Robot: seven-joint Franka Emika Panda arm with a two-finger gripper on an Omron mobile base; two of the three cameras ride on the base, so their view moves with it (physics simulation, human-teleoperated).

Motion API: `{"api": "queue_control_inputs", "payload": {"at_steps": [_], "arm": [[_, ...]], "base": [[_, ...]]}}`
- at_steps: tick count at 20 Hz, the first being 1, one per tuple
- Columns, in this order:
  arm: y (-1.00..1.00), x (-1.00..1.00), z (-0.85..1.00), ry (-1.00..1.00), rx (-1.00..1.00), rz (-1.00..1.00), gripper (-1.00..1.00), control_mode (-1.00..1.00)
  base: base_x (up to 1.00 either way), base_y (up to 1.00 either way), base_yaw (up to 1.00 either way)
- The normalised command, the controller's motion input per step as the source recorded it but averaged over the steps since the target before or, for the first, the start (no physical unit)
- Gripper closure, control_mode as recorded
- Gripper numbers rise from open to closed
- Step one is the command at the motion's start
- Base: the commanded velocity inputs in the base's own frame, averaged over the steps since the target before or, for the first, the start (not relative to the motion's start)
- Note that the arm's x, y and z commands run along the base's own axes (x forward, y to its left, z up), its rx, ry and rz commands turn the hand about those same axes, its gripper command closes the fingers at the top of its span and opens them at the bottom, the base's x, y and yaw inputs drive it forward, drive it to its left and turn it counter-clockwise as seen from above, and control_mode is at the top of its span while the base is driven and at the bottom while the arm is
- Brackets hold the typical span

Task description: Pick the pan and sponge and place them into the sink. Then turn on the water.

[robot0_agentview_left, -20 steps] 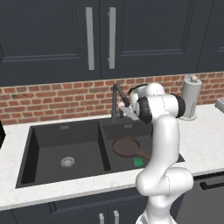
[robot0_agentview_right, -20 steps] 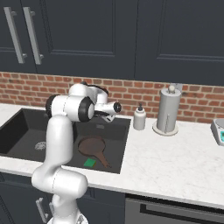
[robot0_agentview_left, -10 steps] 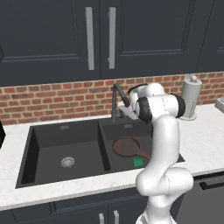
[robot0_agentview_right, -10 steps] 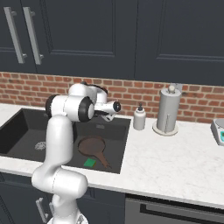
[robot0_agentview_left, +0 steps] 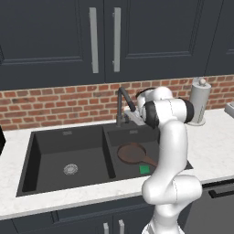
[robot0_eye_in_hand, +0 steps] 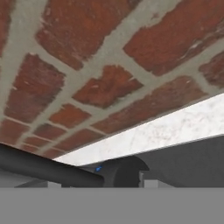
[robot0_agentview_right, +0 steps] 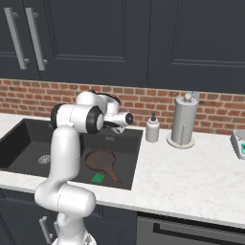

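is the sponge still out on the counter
No, the sponge lies in the sink, in the basin with the pan.

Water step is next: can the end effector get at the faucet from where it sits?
Probably yes. The end effector is already at the back of the sink, right by the faucet, with nothing between. The pan and sponge lie low in the basin.

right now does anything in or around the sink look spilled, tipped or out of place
Nothing stands out. The pan lies flat in the right basin of the sink with the sponge beside its handle. No stream shows at the faucet, and the paper towel roll and soap bottle stand upright on the counter.
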Motion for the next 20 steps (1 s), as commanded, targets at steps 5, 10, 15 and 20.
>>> {"api": "queue_control_inputs", "payload": {"at_steps": [5,10,15,20], "arm": [[0.0,0.01,-0.09,0.0,0.26,0.0,1.0,-1.0],[0.0,0.02,-0.05,0.01,0.26,-0.01,1.0,-1.0],[0.0,0.0,-0.08,0.02,0.22,-0.03,1.0,-1.0],[0.0,0.0,-0.14,0.0,0.18,-0.02,1.0,-1.0]], "base": [[0.0,0.0,0.0],[0.0,0.0,0.0],[0.0,0.0,0.0],[0.0,0.0,0.0]]}}
